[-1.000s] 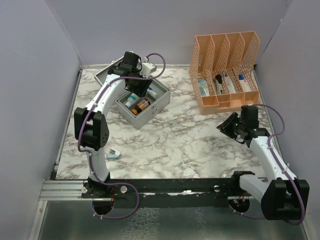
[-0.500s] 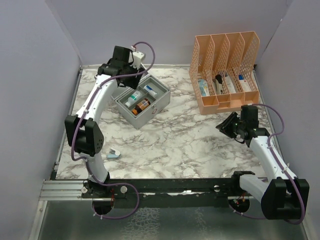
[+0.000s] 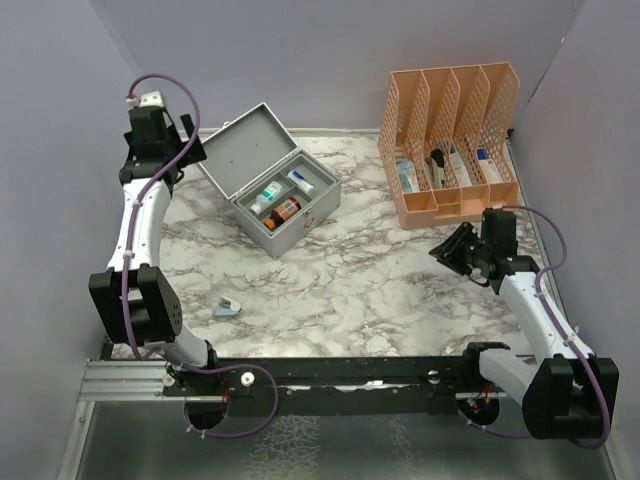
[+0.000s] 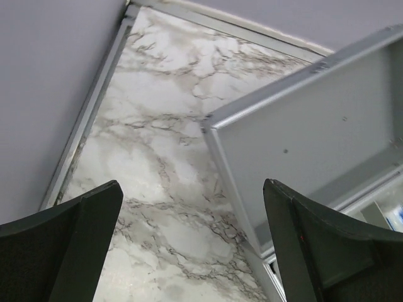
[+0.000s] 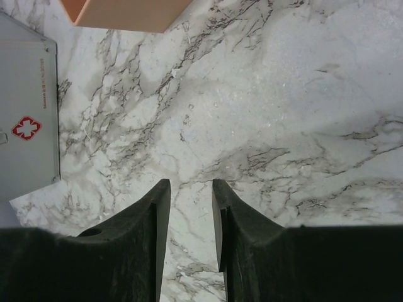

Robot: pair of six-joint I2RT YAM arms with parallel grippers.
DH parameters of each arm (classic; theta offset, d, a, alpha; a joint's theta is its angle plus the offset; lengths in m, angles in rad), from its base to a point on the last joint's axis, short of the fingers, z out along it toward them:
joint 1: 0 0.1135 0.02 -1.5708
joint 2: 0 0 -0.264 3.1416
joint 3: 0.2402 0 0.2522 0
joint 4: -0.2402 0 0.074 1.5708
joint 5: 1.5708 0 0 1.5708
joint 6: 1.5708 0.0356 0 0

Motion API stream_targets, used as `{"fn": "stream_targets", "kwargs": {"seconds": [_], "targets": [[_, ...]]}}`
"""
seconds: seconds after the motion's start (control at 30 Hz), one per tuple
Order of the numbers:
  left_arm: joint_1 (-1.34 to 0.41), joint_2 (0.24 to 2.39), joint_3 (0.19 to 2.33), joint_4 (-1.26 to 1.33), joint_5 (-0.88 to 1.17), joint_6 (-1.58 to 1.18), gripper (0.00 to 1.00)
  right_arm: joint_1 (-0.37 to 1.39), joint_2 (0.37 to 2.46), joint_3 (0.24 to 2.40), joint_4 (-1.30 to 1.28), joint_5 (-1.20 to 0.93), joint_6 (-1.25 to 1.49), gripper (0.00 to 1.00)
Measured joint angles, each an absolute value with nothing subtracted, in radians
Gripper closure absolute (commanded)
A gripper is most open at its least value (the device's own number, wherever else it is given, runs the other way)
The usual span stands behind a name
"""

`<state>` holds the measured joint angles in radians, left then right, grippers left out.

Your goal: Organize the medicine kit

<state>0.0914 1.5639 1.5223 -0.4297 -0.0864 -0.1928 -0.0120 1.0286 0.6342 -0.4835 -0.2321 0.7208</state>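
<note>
I work in a lab test cell: plain pale grey panel walls [image 3: 60,150] box in my white marble-patterned tabletop [image 3: 380,290], with my left arm [image 3: 135,225] and right arm [image 3: 530,305] bolted to a black metal rail [image 3: 340,372] at its near edge

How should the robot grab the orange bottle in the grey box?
Probably from straight above, pinching across the middle of the orange bottle. It seems to lie on its side inside the open medicine kit, whose walls block any sideways approach. A white bottle sits close beside it, so the pinch should come down narrow.
</note>
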Motion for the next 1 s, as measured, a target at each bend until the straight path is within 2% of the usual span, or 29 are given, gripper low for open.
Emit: {"fn": "stream_targets", "kwargs": {"seconds": [0.2, 0.5, 0.8, 1.0], "targets": [[0.23, 1.557, 1.411, -0.301, 0.004, -0.312, 0.01, -0.008, 1.029, 0.634, -0.466, -0.257, 0.706, 0.64], [0.253, 1.605, 1.395, -0.134, 0.302, -0.364, 0.01, -0.007, 1.029, 0.634, -0.442, -0.301, 0.694, 0.62], [0.287, 1.763, 1.396, -0.075, 0.4, -0.437, 0.02, -0.007, 1.029, 0.634, -0.435, -0.326, 0.683, 0.62], [0.292, 1.795, 1.396, -0.009, 0.501, -0.5, 0.07, -0.006, 1.029, 0.634, -0.424, -0.335, 0.678, 0.62]]}}
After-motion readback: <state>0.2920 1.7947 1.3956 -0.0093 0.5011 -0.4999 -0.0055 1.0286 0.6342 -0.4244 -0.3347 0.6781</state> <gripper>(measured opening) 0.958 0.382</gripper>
